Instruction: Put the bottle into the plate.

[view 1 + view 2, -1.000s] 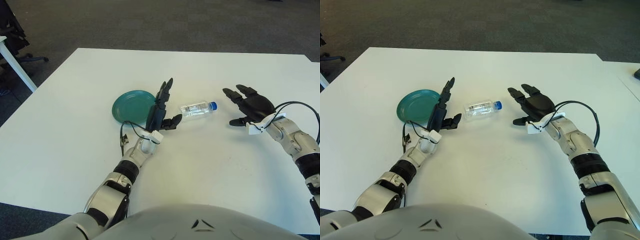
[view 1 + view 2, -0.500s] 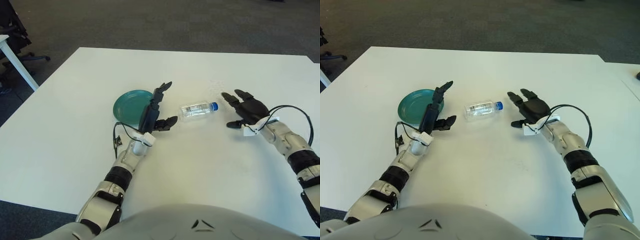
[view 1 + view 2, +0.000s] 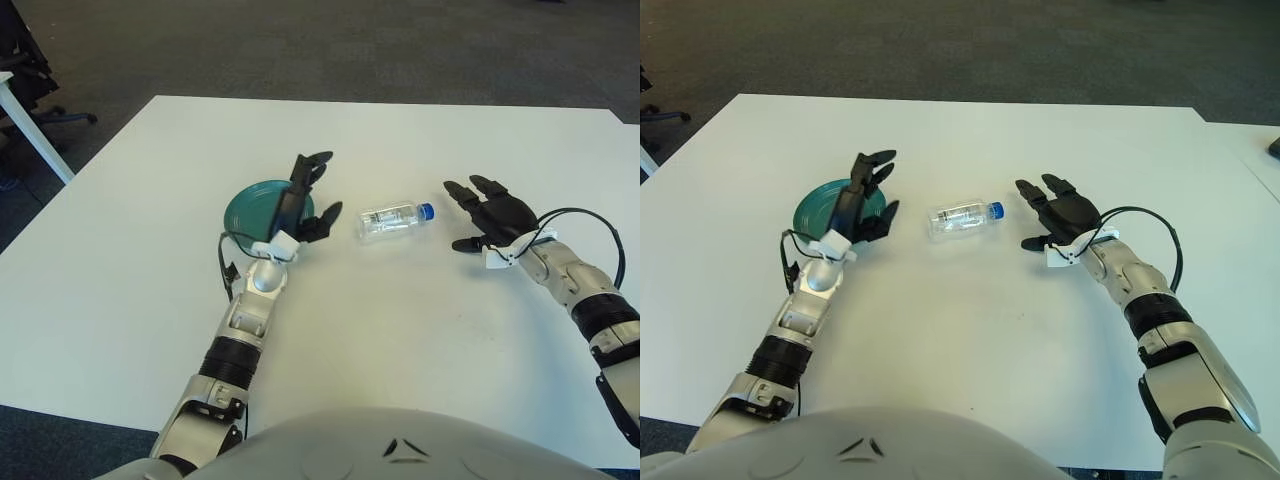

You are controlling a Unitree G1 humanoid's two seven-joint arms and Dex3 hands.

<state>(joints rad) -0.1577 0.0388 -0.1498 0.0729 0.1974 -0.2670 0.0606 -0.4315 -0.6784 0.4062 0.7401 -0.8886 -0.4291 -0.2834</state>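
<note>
1. Bottle [image 3: 396, 217] lies on its side on the white table [image 3: 420, 330], between your two hands, cap pointing toward the right hand [image 3: 492, 214].
2. Both hands show spread fingers, holding nothing; the left hand [image 3: 300, 200] hovers over the green plate [image 3: 252, 205].
3. Its label cannot be read.

A white desk [image 3: 400, 330] with a plain, smooth top fills most of both views. Beyond its far edge lies dark grey carpet [image 3: 350, 45]. Left of the desk, in the left eye view, part of another white table [image 3: 30, 125] with a slanted leg shows, and behind that table stands a black office chair base [image 3: 45, 115] on the carpet.
</note>
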